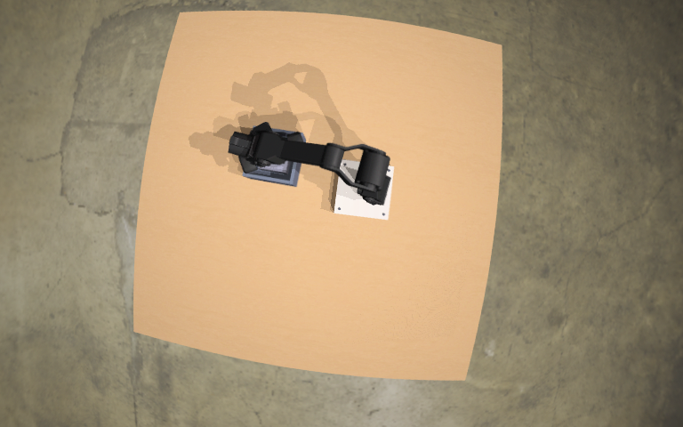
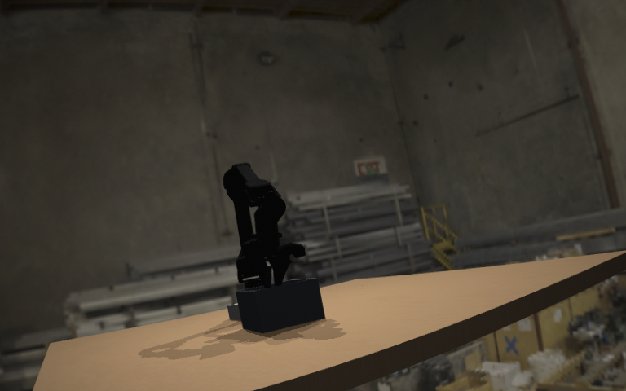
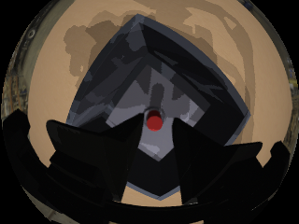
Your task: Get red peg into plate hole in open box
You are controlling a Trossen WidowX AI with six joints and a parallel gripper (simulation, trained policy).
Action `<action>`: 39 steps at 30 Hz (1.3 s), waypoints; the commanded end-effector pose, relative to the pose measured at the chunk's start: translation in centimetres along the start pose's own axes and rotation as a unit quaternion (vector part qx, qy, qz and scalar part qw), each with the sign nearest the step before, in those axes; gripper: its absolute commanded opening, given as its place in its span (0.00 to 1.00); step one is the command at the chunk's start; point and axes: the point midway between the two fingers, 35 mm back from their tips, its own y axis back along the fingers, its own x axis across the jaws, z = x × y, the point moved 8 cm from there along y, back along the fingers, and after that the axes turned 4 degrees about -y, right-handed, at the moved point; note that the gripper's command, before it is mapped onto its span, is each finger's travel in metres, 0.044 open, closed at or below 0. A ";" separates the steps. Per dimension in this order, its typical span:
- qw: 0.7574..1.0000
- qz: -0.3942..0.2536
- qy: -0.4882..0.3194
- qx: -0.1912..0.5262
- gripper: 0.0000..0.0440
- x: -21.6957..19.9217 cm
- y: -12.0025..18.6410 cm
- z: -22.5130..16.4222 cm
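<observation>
step in hand, my read: insertion, right at the release. red peg [image 3: 154,122] is inside the box [image 1: 271,181] [image 2: 292,302] [image 3: 100,86], end-on in the wrist view, over the hole area of the plate [image 1: 279,166] [image 3: 126,100]. looks close to upright; can't tell how deep it sits.

pincer [image 1: 258,148] [image 2: 271,284] [image 3: 158,119] is part spread, a gap showing on each side of the peg, so nothing pinched. tips are down past the rim in the exterior view.

next: check depth. if seated, widen a touch and lift straight up. if proud, re-grip or press down gently. risk is a finger dragging the peg sideways on the way out.

room: walls on all four sides, so little sideways travel; up is the safe exit. box is well in from the edges of the table [image 1: 282,264] [image 2: 403,300] [image 3: 51,93], near the white base [image 1: 361,208] [image 2: 233,312].
</observation>
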 end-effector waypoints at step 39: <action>0.995 0.043 0.002 -0.085 1.00 3.7 0.5 8.1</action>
